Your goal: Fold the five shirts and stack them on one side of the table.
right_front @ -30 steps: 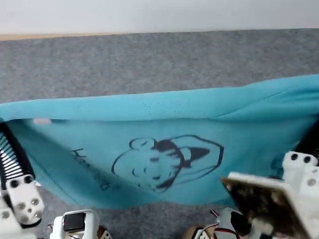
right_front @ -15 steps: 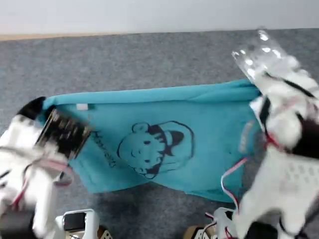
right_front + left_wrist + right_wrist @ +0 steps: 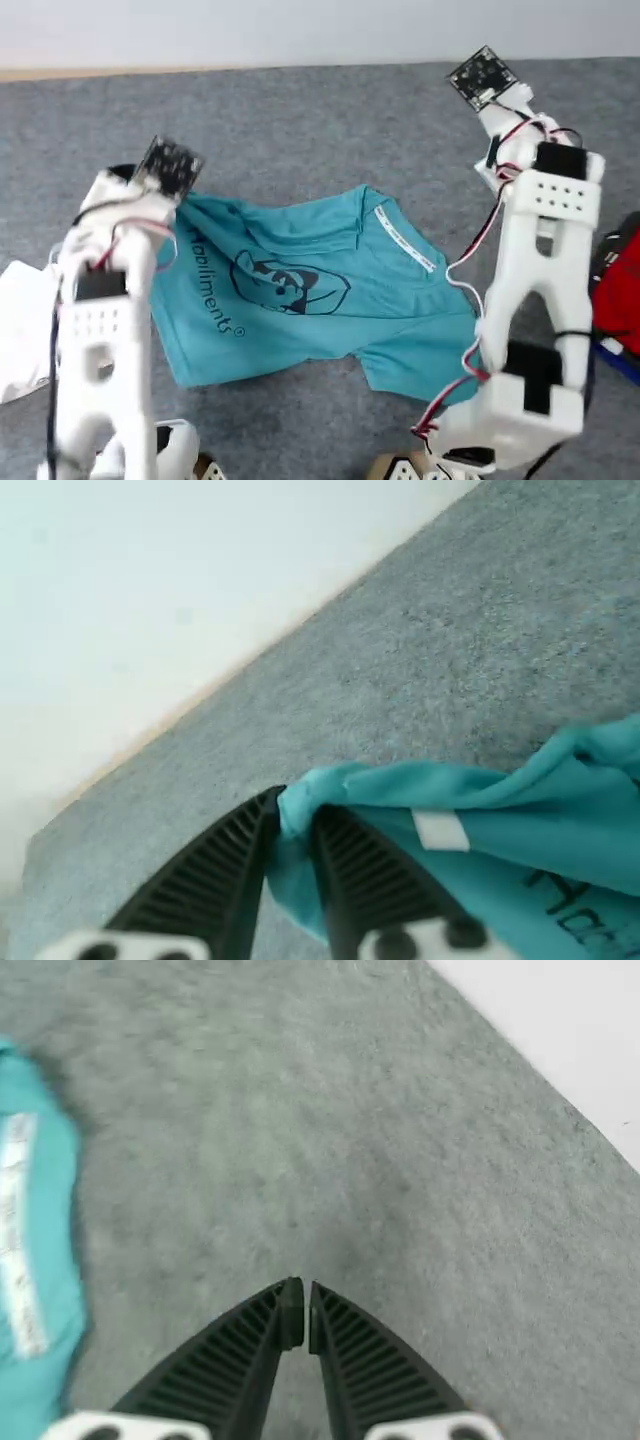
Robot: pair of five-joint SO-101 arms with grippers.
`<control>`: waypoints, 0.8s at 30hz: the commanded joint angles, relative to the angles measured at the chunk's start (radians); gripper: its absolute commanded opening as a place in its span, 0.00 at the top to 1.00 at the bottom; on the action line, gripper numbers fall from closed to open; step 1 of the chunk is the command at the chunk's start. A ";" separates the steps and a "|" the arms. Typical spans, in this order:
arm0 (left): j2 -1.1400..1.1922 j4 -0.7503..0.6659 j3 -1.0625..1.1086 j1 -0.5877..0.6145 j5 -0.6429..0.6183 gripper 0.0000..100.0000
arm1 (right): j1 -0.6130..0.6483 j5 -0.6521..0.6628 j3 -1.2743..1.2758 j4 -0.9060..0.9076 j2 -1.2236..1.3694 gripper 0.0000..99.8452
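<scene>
left claw (image 3: 295, 830) clamped on a corner of the teal shirt (image 3: 300, 300) | shirt rumpled mid table (image 3: 300, 120), unfolded | right claw (image 3: 297, 1315) closed, empty, over bare table | red cloth (image 3: 622, 290) at right edge, maybe another shirt | we judge: early, folding and stacking all left

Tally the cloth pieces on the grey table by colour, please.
Teal printed T-shirt: 1
Red cloth at the right edge: 1
White cloth at the left edge: 1
Total: 3; a blue sliver below the red one is too small to tell.
</scene>
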State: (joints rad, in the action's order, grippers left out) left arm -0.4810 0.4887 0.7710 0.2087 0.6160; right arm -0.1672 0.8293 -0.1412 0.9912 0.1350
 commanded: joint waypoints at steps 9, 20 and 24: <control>0.539 0.227 -0.547 -0.008 0.008 0.99 | 0.079 -0.106 -0.265 0.093 0.183 0.99; 0.565 0.568 -0.536 0.049 0.011 0.99 | 0.352 -0.212 -0.269 0.412 0.245 0.98; 0.617 0.594 -0.535 0.091 0.011 0.99 | 0.449 -0.216 -0.269 0.521 0.289 0.92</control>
State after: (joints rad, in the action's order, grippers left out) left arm 0.1235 1.0595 0.2662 0.2731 0.6206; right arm 0.2209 0.6268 -0.3514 1.4454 0.4219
